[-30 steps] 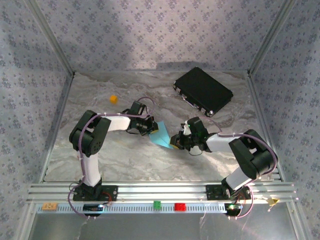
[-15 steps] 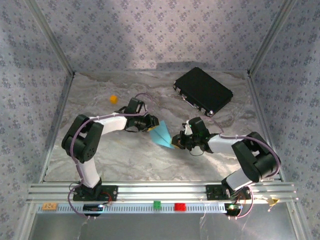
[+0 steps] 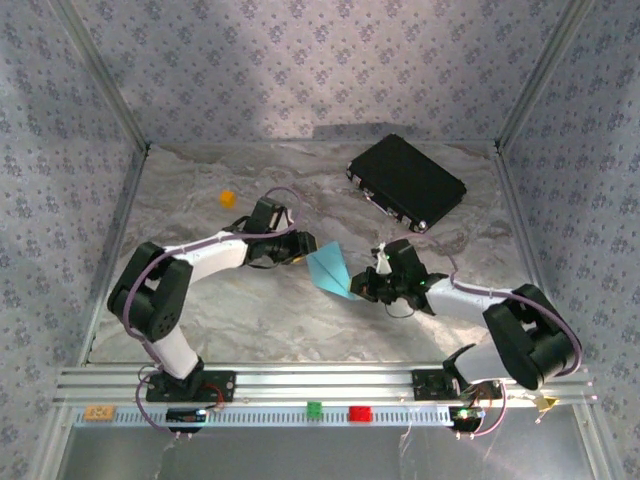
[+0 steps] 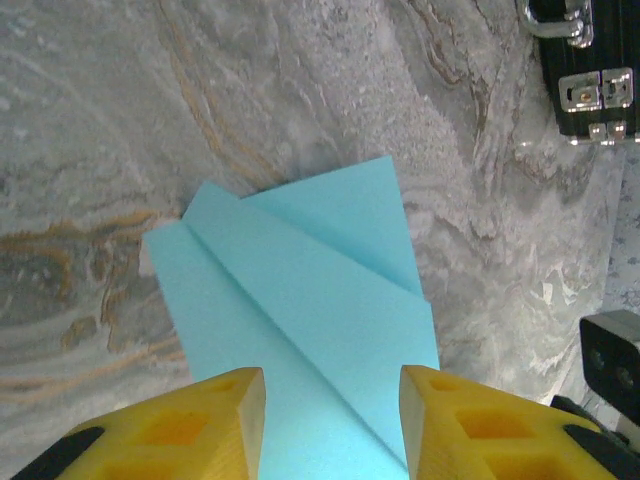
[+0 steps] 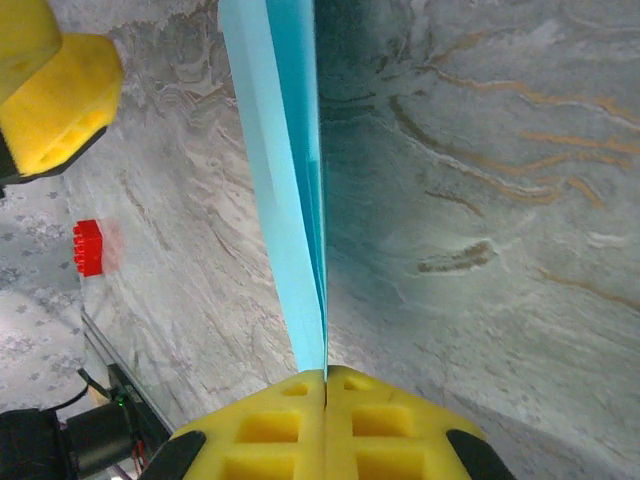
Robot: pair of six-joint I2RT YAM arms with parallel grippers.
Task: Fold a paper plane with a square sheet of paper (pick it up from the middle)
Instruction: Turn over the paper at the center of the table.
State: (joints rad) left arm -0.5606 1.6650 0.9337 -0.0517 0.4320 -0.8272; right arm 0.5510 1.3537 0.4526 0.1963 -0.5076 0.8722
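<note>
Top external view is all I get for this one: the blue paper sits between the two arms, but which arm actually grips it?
Observer: The right gripper. Its wrist view shows the jaws pressed together on one end of the paper plane.
Operator: And the left arm?
Observer: The left gripper has its jaws standing apart, with the paper showing in the gap between them, not pinched.
Operator: Is the paper folded at all?
Observer: Yes. The left wrist view shows overlapping layers with straight diagonal creases.
</note>
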